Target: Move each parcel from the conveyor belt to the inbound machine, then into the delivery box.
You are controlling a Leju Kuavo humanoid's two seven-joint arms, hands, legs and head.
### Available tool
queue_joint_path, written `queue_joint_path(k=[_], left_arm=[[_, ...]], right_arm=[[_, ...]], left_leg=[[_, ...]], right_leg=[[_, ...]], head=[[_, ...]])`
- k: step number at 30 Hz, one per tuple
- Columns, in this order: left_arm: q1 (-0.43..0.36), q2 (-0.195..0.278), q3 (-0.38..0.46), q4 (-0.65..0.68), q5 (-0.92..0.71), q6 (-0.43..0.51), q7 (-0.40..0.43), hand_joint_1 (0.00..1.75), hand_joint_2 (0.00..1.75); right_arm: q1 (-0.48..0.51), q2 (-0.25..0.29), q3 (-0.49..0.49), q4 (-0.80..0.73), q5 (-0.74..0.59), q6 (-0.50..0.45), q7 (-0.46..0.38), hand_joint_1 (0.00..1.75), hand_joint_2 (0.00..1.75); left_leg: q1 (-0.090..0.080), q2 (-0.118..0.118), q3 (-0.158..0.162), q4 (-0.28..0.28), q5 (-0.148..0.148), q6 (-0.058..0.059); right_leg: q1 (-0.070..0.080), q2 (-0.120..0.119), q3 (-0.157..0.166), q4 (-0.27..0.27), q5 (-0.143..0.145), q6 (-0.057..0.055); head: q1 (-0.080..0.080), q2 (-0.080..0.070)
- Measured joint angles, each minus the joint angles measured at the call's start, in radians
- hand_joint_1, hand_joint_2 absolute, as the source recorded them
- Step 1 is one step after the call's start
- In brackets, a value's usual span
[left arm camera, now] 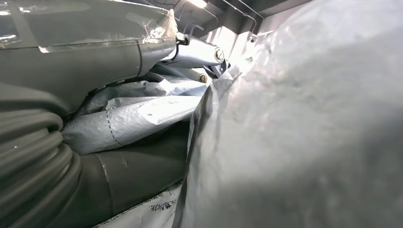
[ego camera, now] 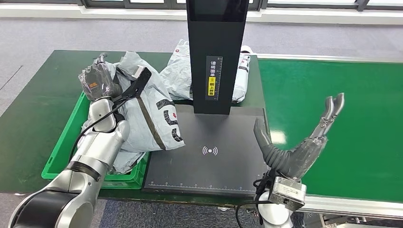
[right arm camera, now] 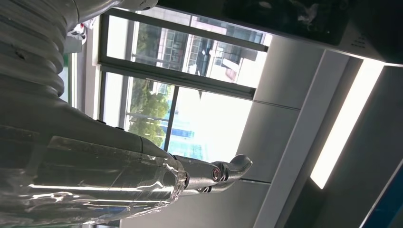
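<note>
The left hand (ego camera: 111,85) grips the crumpled grey plastic parcel (ego camera: 149,116), which hangs over the right edge of the green plastic delivery box (ego camera: 62,156), its long axis running from the hand toward the black inbound machine (ego camera: 209,156); the right hand (ego camera: 304,137) hovers empty, fingers apart, over the green conveyor belt (ego camera: 347,118)

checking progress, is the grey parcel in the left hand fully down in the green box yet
Not fully: the left hand grips the grey parcel, whose lower end overhangs the green box rim.
</note>
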Motion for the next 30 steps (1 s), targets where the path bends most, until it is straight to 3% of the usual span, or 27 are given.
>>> queue_joint_path(k=[12,17,23,30], left_arm=[[-0.022,0.01,0.039,0.042,0.0,0.0,-0.037,1.75,1.75],[-0.004,0.007,0.185,-0.037,0.003,0.001,-0.155,1.75,1.75],[0.022,-0.033,0.459,-0.206,0.012,0.001,-0.366,1.75,1.75],[0.023,-0.075,0.645,-0.307,0.015,0.001,-0.458,1.75,1.75]], right_arm=[[0.004,-0.001,0.0,0.003,0.001,0.0,0.0,0.0,1.75],[0.01,-0.002,0.0,0.002,0.008,0.0,0.0,0.0,1.75],[0.026,-0.002,-0.006,0.001,0.022,0.0,0.0,0.0,1.75],[0.04,-0.002,-0.017,-0.003,0.025,0.0,0.0,0.0,1.75]], left_leg=[[0.0,0.0,0.0,0.0,0.0,0.0],[0.0,0.002,0.0,0.0,0.0,0.0],[0.001,0.002,0.0,0.0,0.0,0.0],[0.001,0.002,0.0,0.0,0.0,0.0]], right_leg=[[0.0,0.0,0.0,0.0,0.0,0.0],[0.0,0.001,-0.001,0.0,0.0,0.0],[0.001,0.002,-0.001,0.0,0.0,0.0],[0.001,0.001,-0.001,0.0,0.0,0.0]], head=[[0.0,0.0],[0.0,0.0],[0.0,0.0],[0.0,0.0]])
